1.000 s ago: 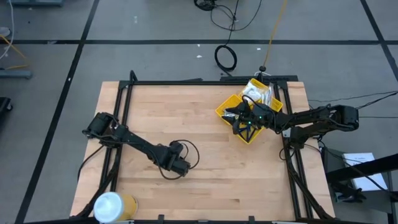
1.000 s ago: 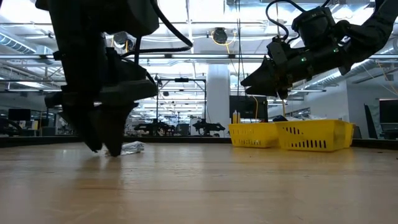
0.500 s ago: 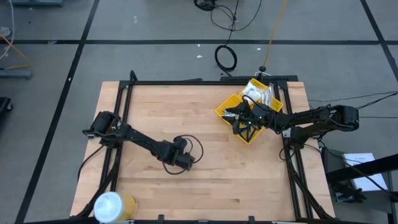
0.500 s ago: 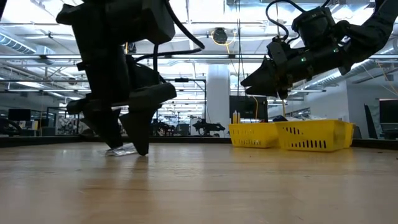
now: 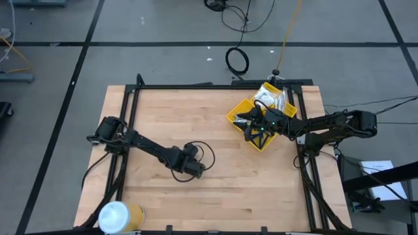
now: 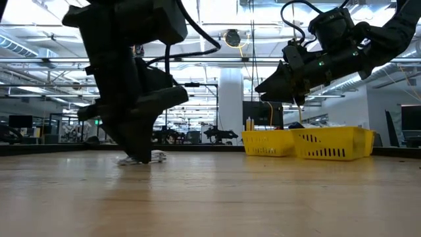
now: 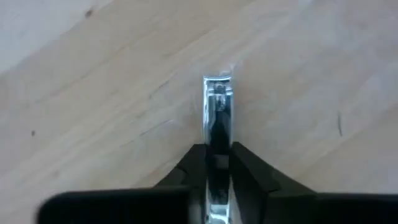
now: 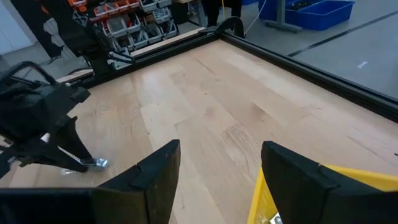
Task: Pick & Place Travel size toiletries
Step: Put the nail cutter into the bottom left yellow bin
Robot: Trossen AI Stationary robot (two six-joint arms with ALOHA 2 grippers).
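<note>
One silvery nail clipper sits clenched in the left gripper [image 7: 217, 163], low on the bench [image 7: 93, 93] for lifting; right gripper [image 8: 217, 165] waits spread over the yellow bin [image 8: 329, 186].

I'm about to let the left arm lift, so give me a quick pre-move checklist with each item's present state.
1. Left gripper fingers closed on the silvery item: ok.
2. Item centred between the fingers: ok, it runs straight out between them.
3. Item off the table: not ok, it lies at the wood in the low view.
4. Right gripper out of the way: ok, it hangs above the yellow bin, fingers open.
5. Room left in the bin: cannot tell.
</note>
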